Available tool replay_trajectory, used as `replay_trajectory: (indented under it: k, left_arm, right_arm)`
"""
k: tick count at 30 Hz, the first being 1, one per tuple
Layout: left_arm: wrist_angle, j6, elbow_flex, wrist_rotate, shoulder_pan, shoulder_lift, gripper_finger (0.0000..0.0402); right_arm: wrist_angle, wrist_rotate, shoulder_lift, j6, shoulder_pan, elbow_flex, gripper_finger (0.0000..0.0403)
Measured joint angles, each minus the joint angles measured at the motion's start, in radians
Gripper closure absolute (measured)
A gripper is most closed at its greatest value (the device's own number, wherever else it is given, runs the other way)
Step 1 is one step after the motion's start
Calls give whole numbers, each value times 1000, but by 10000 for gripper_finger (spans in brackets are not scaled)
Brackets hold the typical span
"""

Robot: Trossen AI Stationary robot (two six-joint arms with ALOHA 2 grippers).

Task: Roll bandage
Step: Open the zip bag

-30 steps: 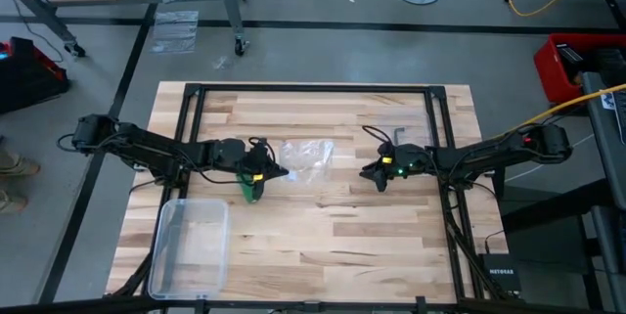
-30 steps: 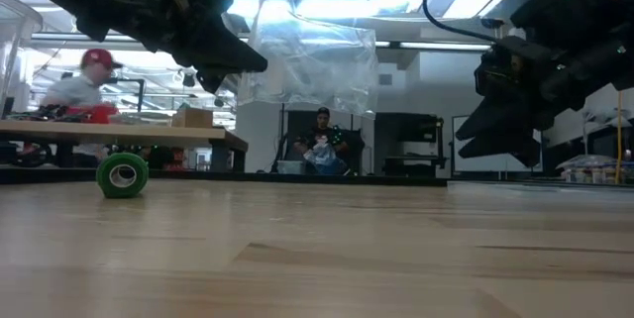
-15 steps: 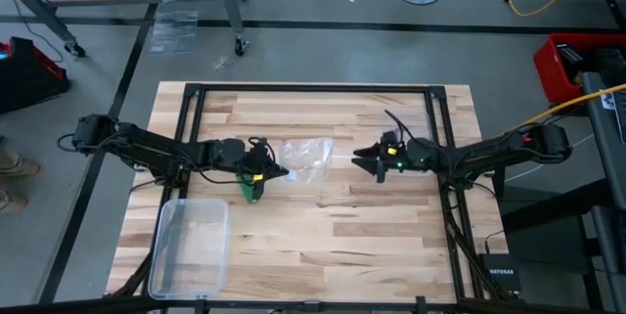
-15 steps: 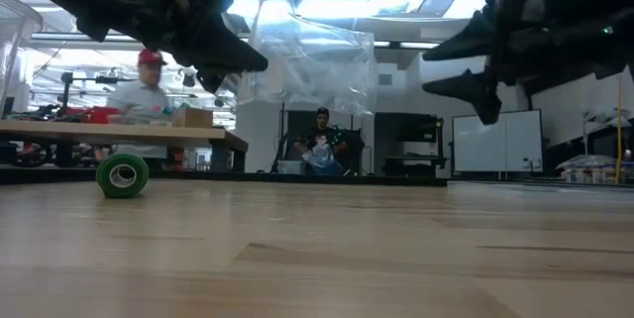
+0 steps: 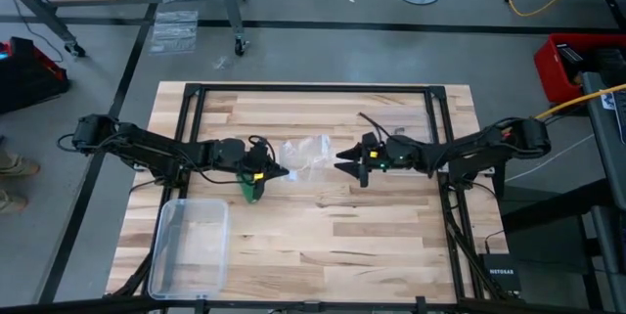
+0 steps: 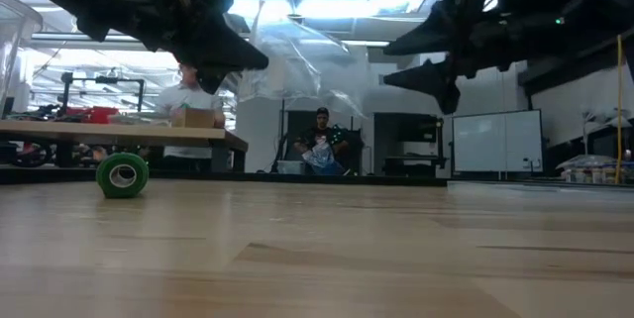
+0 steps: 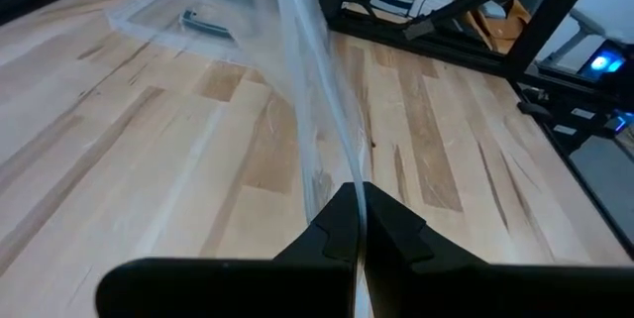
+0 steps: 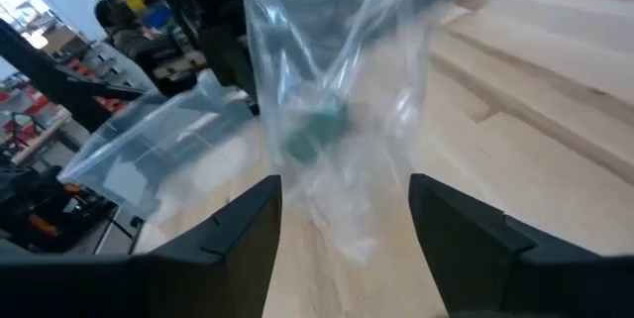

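The bandage is a small green roll (image 5: 252, 191) resting on the table (image 5: 323, 236) on its curved side, just near of my left gripper (image 5: 284, 171); the low view shows the roll (image 6: 122, 174) with its open end facing the camera. My left gripper is shut on a crinkly clear plastic bag (image 5: 308, 155). My right gripper (image 5: 344, 162) is open at the bag's right side. In the right wrist view its fingers stand apart with the bag (image 8: 337, 70) just ahead of them, and the roll (image 8: 315, 132) shows through the bag. I cannot tell whether the right gripper touches the bag. My left gripper pinches an edge of the plastic bag (image 7: 349, 184) between its two fingers, coming nearly level from the table's left. The bag (image 6: 317, 60) stands out ahead of the fingers, crumpled and lifted clear of the table.
A clear plastic box (image 5: 191, 246) sits at the table's near left corner. A black frame (image 5: 313, 90) runs around the tabletop. People are in the room beyond the table (image 6: 322, 145).
My right gripper has moved toward the table's left, up to the bag. It has risen and tipped from slanting down to nearly level, and its fingers have spread wider. The left gripper, the bag and the roll have kept still.
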Motion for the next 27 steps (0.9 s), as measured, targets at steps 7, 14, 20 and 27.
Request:
replay_trajectory:
  k: [7,14,20,27]
  left_arm:
    - [1,2,0,0,0,0,401]
    - [-10,-35,0,-60,0,0,401]
    - [-10,-27,0,-64,0,1,401]
    - [-19,1,0,-9,0,1,402]
  right_arm:
    - [-3,0,89,0,0,61,178]
    - [-1,-70,100,3,0,138,178]
    - [-85,-69,100,-14,0,253,178]
    - [-338,-60,100,-123,-1,353,178]
